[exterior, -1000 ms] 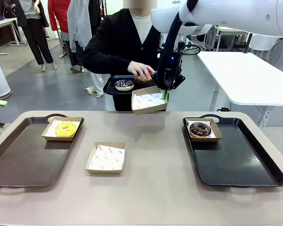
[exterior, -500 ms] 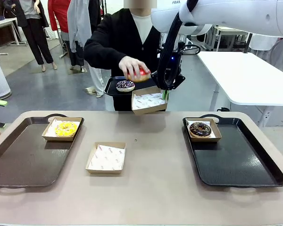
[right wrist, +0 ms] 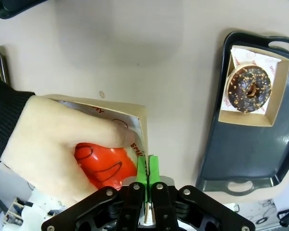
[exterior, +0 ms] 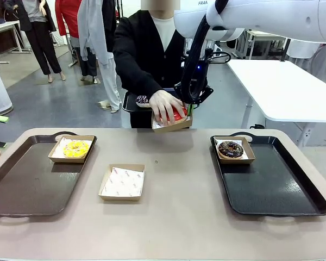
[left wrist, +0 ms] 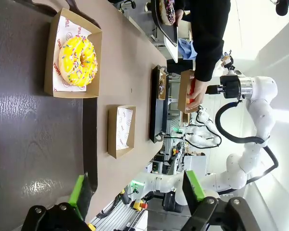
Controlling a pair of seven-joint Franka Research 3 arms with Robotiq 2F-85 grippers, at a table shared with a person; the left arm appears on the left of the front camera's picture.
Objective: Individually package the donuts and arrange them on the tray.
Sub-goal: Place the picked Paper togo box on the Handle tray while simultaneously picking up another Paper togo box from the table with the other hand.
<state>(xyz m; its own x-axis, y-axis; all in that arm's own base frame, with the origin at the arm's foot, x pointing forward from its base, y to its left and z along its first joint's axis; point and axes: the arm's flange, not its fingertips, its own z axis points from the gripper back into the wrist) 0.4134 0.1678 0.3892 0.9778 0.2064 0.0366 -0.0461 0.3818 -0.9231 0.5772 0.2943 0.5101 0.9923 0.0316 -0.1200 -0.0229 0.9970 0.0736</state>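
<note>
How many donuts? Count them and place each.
4. Yellow donut boxed on the left tray; chocolate donut boxed on the right tray; red donut under the person's hand in the raised box; sprinkled donut on the person's tray, partly hidden.

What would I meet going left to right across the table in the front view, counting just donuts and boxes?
yellow donut → empty box → red donut in the held box → chocolate donut
</note>
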